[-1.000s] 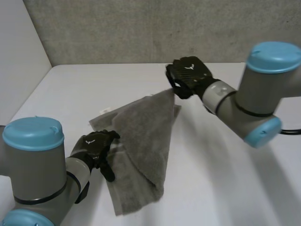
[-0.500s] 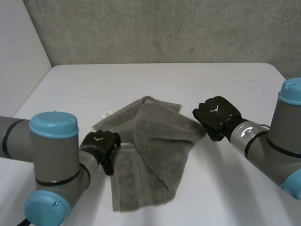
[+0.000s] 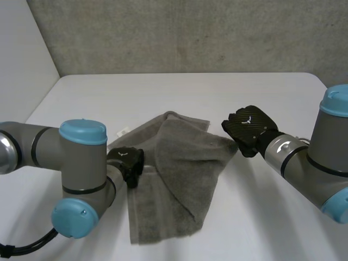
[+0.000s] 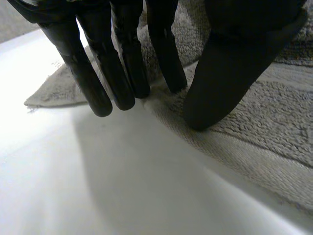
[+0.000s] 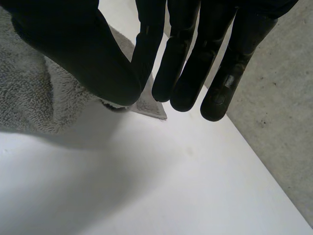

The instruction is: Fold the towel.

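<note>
Half-folded towel (image 3: 179, 174); left hand (image 4: 230, 54) thumb-presses its edge.

We note soft, even light across the white tabletop (image 3: 163, 92), with strong glare bleaching it in the left wrist view.

The towel (image 3: 179, 179) is grey with a paler band, the table (image 3: 261, 217) white, the arms (image 3: 81, 168) grey with light-blue caps.

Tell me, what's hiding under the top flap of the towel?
Another layer of the same towel sticks out beside the folded flap, on the white table. Whatever lies beneath the flap's middle is covered, so I cannot tell.
</note>
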Controlling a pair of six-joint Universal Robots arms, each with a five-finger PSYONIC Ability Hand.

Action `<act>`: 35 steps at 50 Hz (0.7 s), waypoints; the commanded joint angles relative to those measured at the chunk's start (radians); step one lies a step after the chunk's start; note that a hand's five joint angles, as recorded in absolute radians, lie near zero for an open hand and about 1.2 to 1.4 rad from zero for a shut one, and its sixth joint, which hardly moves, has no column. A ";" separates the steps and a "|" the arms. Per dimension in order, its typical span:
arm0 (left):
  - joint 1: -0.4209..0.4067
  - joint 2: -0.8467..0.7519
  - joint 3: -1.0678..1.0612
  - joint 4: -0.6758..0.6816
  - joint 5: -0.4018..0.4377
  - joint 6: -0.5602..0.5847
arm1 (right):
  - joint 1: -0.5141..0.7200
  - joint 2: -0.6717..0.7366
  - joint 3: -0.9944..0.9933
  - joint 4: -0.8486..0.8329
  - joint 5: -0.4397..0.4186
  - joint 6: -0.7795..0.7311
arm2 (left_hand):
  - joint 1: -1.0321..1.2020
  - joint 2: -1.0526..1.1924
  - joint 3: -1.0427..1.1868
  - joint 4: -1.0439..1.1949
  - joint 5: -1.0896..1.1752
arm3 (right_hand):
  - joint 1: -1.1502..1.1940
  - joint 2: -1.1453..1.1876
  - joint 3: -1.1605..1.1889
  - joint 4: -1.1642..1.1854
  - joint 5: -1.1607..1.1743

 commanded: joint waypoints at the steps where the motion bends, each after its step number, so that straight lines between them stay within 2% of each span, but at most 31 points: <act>1: -0.001 -0.009 0.010 -0.031 0.000 -0.001 | 0.006 0.018 -0.019 0.000 0.003 0.000 | -0.058 -0.058 -0.062 -0.062 -0.063 | 0.443 0.226 0.217 0.207 0.243; 5: -0.003 -0.009 0.010 -0.031 -0.002 0.000 | 0.006 0.021 -0.022 0.000 0.003 0.000 | -0.014 -0.013 -0.018 -0.018 -0.019 | 0.443 0.226 0.217 0.207 0.243; 7: -0.004 -0.009 0.010 -0.032 -0.002 0.000 | 0.007 0.024 -0.027 0.000 0.003 0.000 | 0.179 0.179 0.174 0.175 0.173 | 0.443 0.226 0.217 0.207 0.243; 10: -0.004 -0.009 0.010 -0.031 -0.003 0.000 | 0.006 0.029 -0.030 -0.002 0.003 -0.002 | 0.298 0.298 0.293 0.293 0.292 | 0.443 0.226 0.217 0.207 0.243; 12: -0.003 -0.006 0.018 -0.031 -0.011 0.002 | 0.007 0.037 -0.045 -0.002 0.004 -0.002 | 0.598 0.598 0.593 0.594 0.592 | 0.443 0.226 0.217 0.207 0.243; 18: -0.004 0.009 0.082 -0.034 -0.015 0.019 | 0.009 0.051 -0.102 -0.002 0.005 -0.003 | 0.600 0.600 0.595 0.595 0.594 | 0.443 0.226 0.217 0.207 0.243; 24: 0.002 0.052 0.320 -0.032 -0.018 0.151 | 0.010 0.058 -0.295 -0.068 0.017 0.012 | 0.600 0.600 0.595 0.595 0.594 | 0.443 0.226 0.217 0.207 0.243; 26: 0.012 0.066 0.500 -0.023 -0.021 0.191 | 0.010 0.046 -0.373 -0.225 0.061 0.035 | 0.600 0.600 0.595 0.595 0.594 | 0.443 0.226 0.217 0.207 0.243; 27: 0.012 0.066 0.501 -0.023 -0.021 0.191 | 0.010 0.046 -0.373 -0.226 0.061 0.035 | 0.600 0.600 0.595 0.595 0.594 | 0.443 0.226 0.217 0.207 0.243; 28: 0.026 0.071 0.590 -0.012 -0.034 0.194 | 0.012 0.038 -0.393 -0.333 0.101 0.054 | 0.600 0.600 0.595 0.595 0.594 | 0.443 0.226 0.217 0.207 0.243; 29: 0.026 0.071 0.591 -0.012 -0.034 0.194 | 0.012 0.038 -0.393 -0.335 0.101 0.054 | 0.600 0.600 0.595 0.595 0.594 | 0.443 0.226 0.217 0.207 0.243; 31: 0.063 0.094 0.718 0.044 -0.086 0.189 | 0.012 0.002 -0.395 -0.522 0.190 0.087 | 0.600 0.600 0.595 0.595 0.594 | 0.443 0.226 0.217 0.207 0.243; 35: 0.091 0.154 0.734 0.100 -0.124 0.191 | 0.009 -0.028 -0.375 -0.537 0.225 0.084 | 0.600 0.600 0.595 0.595 0.594 | 0.443 0.226 0.217 0.207 0.243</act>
